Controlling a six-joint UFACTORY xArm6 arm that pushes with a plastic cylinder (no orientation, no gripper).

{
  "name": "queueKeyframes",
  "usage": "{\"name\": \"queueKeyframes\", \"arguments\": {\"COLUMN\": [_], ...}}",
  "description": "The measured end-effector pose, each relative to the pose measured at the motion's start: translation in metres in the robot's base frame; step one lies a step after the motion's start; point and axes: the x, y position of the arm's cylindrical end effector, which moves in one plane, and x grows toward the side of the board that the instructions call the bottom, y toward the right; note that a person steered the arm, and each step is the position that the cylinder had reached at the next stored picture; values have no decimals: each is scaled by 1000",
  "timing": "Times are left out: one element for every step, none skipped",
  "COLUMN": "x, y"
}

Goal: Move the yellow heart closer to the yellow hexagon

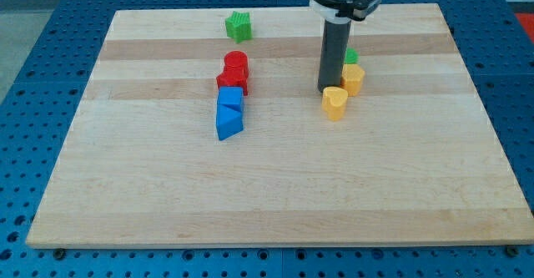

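The bare rod's tip (pixel 326 90), holding nothing, stands just behind the yellow heart (pixel 335 103); the yellow hexagon (pixel 353 80) sits just beyond, right.

A pale wooden board (pixel 275 194) is lying on a blue perforated table (pixel 33 69). Sitting on the board: a green block (pixel 239 26) near the view's top, a red cylinder (pixel 236 62) touching a red block (pixel 231 83), two blue blocks (pixel 231 98) (pixel 229 124) (touching each other), and a yellow heart (pixel 335 103) beside a yellow hexagon (pixel 354 79), with another green block (pixel 351 57) peeking behind.

Robotics lab, wooden board (pixel 275 203), blue perforated bench (pixel 33 78)
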Motion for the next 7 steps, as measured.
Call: {"name": "queueKeyframes", "arguments": {"x": [0, -10, -17, -11, 4, 23, 44], "y": [0, -4, -15, -29, -40, -49, -51]}}
